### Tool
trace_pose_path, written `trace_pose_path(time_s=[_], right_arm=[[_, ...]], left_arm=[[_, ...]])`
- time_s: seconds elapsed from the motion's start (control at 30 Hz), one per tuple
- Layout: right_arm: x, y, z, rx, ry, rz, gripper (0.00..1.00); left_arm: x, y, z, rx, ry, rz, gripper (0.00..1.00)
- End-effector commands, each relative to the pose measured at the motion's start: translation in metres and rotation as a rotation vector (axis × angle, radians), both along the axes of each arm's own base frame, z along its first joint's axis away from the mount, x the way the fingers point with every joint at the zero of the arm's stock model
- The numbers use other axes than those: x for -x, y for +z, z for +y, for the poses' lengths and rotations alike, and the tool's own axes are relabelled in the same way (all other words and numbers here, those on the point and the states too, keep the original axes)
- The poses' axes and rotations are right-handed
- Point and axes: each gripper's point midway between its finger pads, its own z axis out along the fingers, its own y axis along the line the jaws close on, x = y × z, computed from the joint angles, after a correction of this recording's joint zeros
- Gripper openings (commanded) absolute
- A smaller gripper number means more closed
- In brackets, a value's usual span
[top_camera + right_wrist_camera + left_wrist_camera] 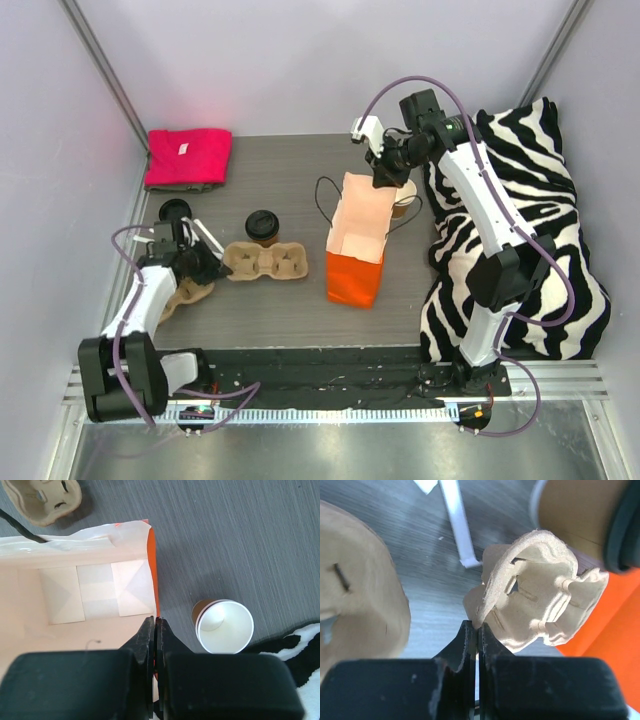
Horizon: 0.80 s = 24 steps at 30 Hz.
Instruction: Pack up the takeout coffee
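Observation:
The takeout coffee point(262, 227), a brown paper cup with a black lid, stands just behind the moulded cup tray point(266, 262); it also shows in the left wrist view point(580, 515). My left gripper point(207, 263) is shut on the tray's left edge point(479, 626). The orange bag point(355, 250) stands open at the table's middle. My right gripper point(385, 180) is shut on the bag's back rim point(156, 622), and the bag's white inside point(75, 595) holds nothing. A lidless paper cup point(403, 200) stands behind the bag; its white inside point(225, 625) shows in the right wrist view.
A second cup tray point(185, 295) lies under my left arm. A loose black lid point(175, 210) and a white strip point(457, 520) lie at the left. A red cloth point(187, 157) is at the back left. A zebra-print pillow point(520, 230) fills the right side.

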Motion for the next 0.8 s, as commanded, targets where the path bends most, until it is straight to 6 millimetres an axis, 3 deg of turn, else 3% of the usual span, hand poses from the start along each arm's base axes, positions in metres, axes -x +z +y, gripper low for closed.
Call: trace_pose_path(time_s=[0.0,0.1,0.13,0.23,0.33,0.37,0.43,0.47,0.57,0.6,0.67,0.7,0.77], right_arm=[[0.016,0.030,-0.001,-0.034,0.005,-0.032,0.01],[0.020,0.036,-0.001,-0.042,0.008,-0.042,0.01],[0.022,0.038,-0.001,-0.047,0.009,-0.043,0.01],[0.025,0.043,-0.003,-0.052,0.004,-0.049,0.01],[0.030,0.045,-0.002,-0.059,0.006,-0.040,0.01],[0.032,0.047,-0.003,-0.062,0.005,-0.041,0.01],[0.037,0.052,-0.001,-0.076,0.004,-0.047,0.01],[0.036,0.055,0.000,-0.083,0.002,-0.059,0.01],[0.043,0.061,0.013,-0.100,0.010,-0.077,0.01],[0.046,0.061,0.016,-0.100,0.015,-0.078,0.01],[0.050,0.063,0.025,-0.100,0.024,-0.088,0.01],[0.052,0.062,0.027,-0.101,0.024,-0.087,0.01],[0.056,0.065,0.033,-0.109,0.020,-0.095,0.01]], left_arm=[[0.001,0.043,0.014,-0.127,-0.050,-0.083,0.00],[-0.001,0.069,0.022,-0.190,-0.069,-0.131,0.00],[-0.009,0.090,0.020,-0.189,-0.087,-0.186,0.00],[-0.007,0.108,0.024,-0.238,-0.142,-0.205,0.00],[0.001,0.131,0.026,-0.303,-0.290,-0.206,0.00],[0.007,0.149,0.027,-0.330,-0.337,-0.217,0.00],[0.013,0.167,0.035,-0.455,-0.499,-0.283,0.00],[0.018,0.194,0.037,-0.510,-0.524,-0.349,0.00],[0.022,0.240,0.035,-0.623,-0.651,-0.520,0.00],[0.021,0.273,0.032,-0.665,-0.656,-0.618,0.00],[0.016,0.302,0.028,-0.695,-0.690,-0.707,0.00],[0.009,0.331,0.026,-0.716,-0.680,-0.774,0.00],[0.011,0.355,0.013,-0.678,-0.719,-0.843,0.00]])
